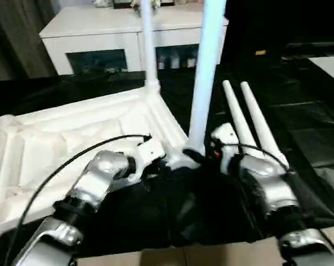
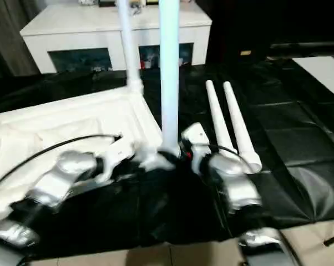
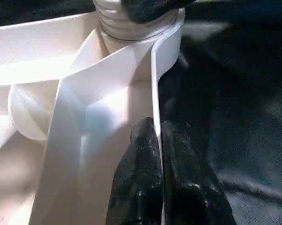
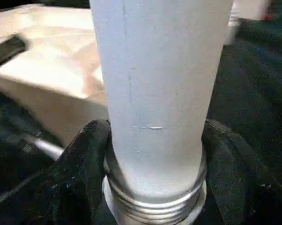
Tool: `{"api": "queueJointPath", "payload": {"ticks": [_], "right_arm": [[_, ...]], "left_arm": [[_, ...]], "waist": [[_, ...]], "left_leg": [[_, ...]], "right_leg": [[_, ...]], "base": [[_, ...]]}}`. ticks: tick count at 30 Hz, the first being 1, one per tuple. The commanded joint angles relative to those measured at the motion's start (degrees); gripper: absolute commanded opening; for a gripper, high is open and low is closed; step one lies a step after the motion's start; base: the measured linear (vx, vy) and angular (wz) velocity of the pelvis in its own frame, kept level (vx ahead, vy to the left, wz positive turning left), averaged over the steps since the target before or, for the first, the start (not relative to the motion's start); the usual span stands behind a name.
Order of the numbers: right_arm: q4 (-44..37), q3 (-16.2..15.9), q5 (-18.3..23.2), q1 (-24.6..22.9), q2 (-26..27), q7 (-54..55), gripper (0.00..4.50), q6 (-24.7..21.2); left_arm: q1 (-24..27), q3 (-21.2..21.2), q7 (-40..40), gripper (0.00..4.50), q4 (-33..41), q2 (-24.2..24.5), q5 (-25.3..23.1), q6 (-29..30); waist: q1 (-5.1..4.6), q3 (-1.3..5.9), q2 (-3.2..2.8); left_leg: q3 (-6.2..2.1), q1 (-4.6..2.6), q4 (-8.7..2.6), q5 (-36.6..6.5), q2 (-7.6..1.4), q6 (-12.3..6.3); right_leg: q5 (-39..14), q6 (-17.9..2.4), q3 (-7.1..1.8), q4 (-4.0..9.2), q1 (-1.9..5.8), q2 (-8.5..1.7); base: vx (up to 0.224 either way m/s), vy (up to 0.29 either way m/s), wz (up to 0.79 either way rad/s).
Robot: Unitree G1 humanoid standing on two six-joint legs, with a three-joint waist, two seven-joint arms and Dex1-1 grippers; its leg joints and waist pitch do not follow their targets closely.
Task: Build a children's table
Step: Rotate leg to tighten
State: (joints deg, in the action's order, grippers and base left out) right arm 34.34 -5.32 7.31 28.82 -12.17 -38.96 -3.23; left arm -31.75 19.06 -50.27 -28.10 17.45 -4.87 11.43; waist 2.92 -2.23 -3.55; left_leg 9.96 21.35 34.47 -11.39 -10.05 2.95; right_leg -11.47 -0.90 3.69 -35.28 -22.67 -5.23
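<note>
Right tool point(image 4: 155, 154) clasps upright leg point(image 4: 157, 84) at tabletop point(image 1: 72, 138) socket.

Both upright legs, the near leg point(image 1: 203, 83) and the far leg point(image 1: 147, 41), run off the top edge; the tabletop point(image 1: 23, 166) is cut at left.

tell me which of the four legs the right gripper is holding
The near upright leg, standing in the table top's near corner socket; the right gripper clamps its base. Another leg stands at the far corner, and two lie loose.
</note>
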Motion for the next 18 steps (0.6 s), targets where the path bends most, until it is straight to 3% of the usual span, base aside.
{"api": "queueJointPath", "payload": {"ticks": [1, 5, 10, 15, 16, 18], "right_arm": [[2.69, 3.29, -1.34, -0.19, 1.49, 9.33, 2.64, -2.95], [4.27, 4.71, -2.54, 0.06, 5.77, 20.16, 2.64, -4.82], [8.15, 5.75, -4.33, 2.19, 9.93, 32.88, 2.63, -5.36], [8.71, 4.44, -5.17, 3.01, 11.71, 32.13, 2.63, -4.24], [7.76, 4.37, -4.19, 2.81, 11.64, 29.72, 3.19, -2.97], [5.86, 4.51, -2.44, 2.50, 10.45, 25.05, 3.33, -0.88]], "left_arm": [[-1.40, 0.06, 4.58, 0.00, -2.81, -1.25, -1.66, 1.39], [-4.38, -1.26, 11.33, 0.00, -6.05, -4.15, -2.64, 5.00], [-7.03, -2.79, 17.50, 0.00, -9.45, -7.80, -3.39, 7.54], [-7.39, -2.23, 17.02, 0.00, -10.10, -8.17, -3.42, 6.79], [-7.01, -2.01, 16.06, 0.00, -9.28, -7.71, -3.15, 7.05], [-5.89, -1.25, 13.30, 0.00, -7.18, -6.22, -2.73, 5.87]], "waist": [[-0.11, 3.17, 0.78], [-0.39, 3.17, 0.52], [-0.63, 3.26, 0.46], [-0.67, 3.25, 0.39], [-0.66, 3.26, 0.40], [-0.56, 3.36, 0.47]], "left_leg": [[-0.85, -0.64, -4.47, -11.18, -2.77, -2.60], [-0.95, -0.67, -4.74, -11.49, -2.57, -1.10], [-0.96, -0.67, -4.74, -11.68, -2.42, -0.81], [-0.98, -0.43, -4.76, -11.57, -2.45, -1.87], [-0.96, -0.50, -4.75, -11.71, -2.46, -1.92], [-1.00, -0.38, -4.68, -11.78, -2.59, -2.53]], "right_leg": [[-9.92, -13.13, -2.34, 4.30, 2.72, -3.22], [-10.62, -12.09, -2.40, 4.56, 2.59, -3.29], [-9.60, -12.06, -2.36, 4.71, 2.55, -3.32], [-7.50, -12.09, -2.31, 4.63, 2.77, -3.35], [-7.55, -12.11, -2.30, 4.66, 2.73, -3.35], [-6.79, -12.26, -2.33, 4.57, 2.92, -3.50]], "base": [[0.000, 0.000, 0.00], [0.000, 0.000, 0.00], [0.000, 0.000, 0.00], [0.000, 0.000, 0.00], [0.000, 0.000, 0.00], [0.000, 0.000, 0.00]]}}
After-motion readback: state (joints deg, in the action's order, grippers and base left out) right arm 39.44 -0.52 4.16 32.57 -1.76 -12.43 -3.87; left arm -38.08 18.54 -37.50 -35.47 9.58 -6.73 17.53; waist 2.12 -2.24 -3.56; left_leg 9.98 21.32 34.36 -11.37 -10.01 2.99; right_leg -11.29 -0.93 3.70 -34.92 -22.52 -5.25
